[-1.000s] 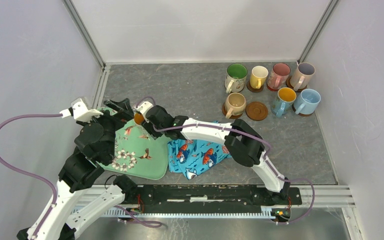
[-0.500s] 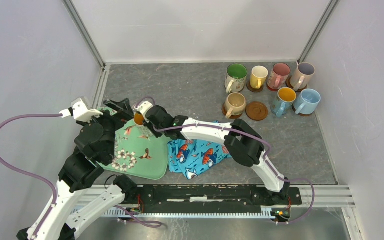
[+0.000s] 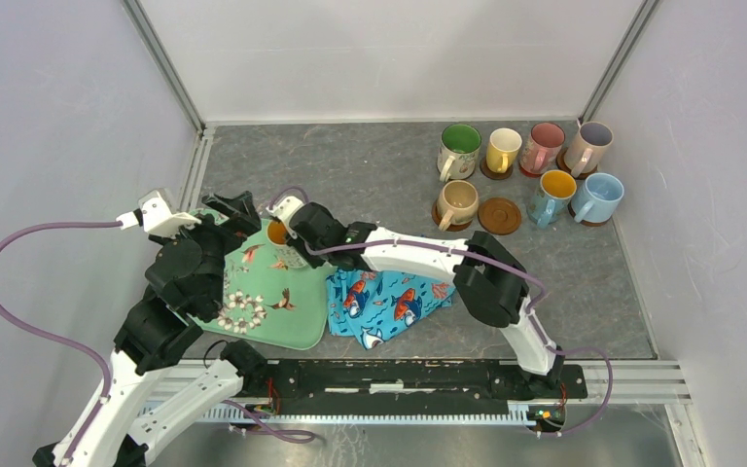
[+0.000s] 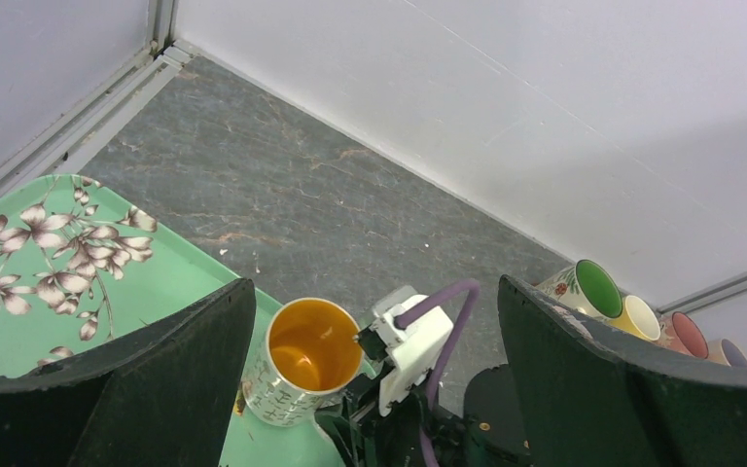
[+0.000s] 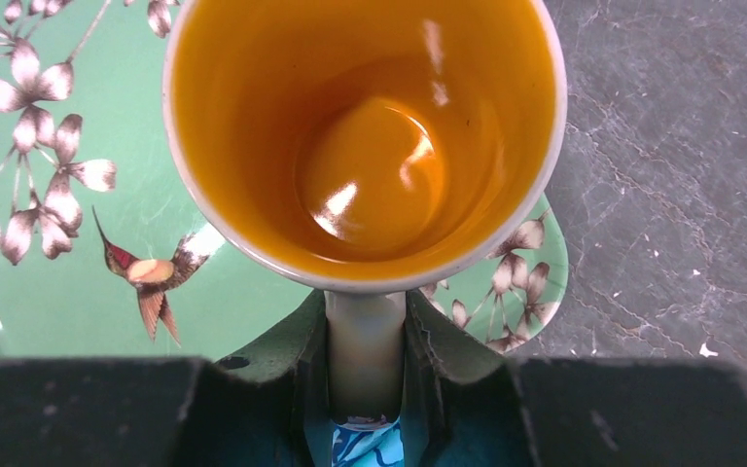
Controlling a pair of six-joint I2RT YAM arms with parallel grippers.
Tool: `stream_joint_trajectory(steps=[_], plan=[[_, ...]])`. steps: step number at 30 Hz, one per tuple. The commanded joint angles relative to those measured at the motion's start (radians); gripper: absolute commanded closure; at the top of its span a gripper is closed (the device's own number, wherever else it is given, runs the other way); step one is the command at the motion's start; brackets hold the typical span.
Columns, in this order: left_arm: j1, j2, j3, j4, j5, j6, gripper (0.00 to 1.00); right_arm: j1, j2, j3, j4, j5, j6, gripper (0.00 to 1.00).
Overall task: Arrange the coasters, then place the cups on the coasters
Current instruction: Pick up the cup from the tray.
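Observation:
An orange-lined cup with a pale patterned outside is over the far right corner of the green floral tray. My right gripper is shut on its handle, one finger on each side. Whether the cup's base touches the tray is hidden. My left gripper hangs open just left of and above that cup, holding nothing. At the back right, one brown coaster lies bare. Around it stand several cups on coasters, among them green-lined, yellow, pink and beige.
A blue fish-print cloth lies crumpled right of the tray, under my right forearm. The right arm stretches across the table's middle from its base. Metal rails and white walls bound the grey table at the left, back and right.
My right gripper has closed on the cup's handle, and the cup and right forearm have shifted slightly to the right. The left arm has not moved.

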Motion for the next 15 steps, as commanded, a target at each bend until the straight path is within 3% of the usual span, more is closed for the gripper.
stream_joint_trajectory(steps=[1, 15], plan=[[-0.001, 0.004, -0.001, 0.026, -0.001, 0.004, 0.0, 0.001, -0.155, 0.006, 0.146, 0.021, -0.016, 1.0], [-0.001, 0.006, -0.005, 0.042, 0.025, -0.001, 0.0, -0.016, -0.338, -0.1, 0.173, 0.116, -0.045, 1.0]])
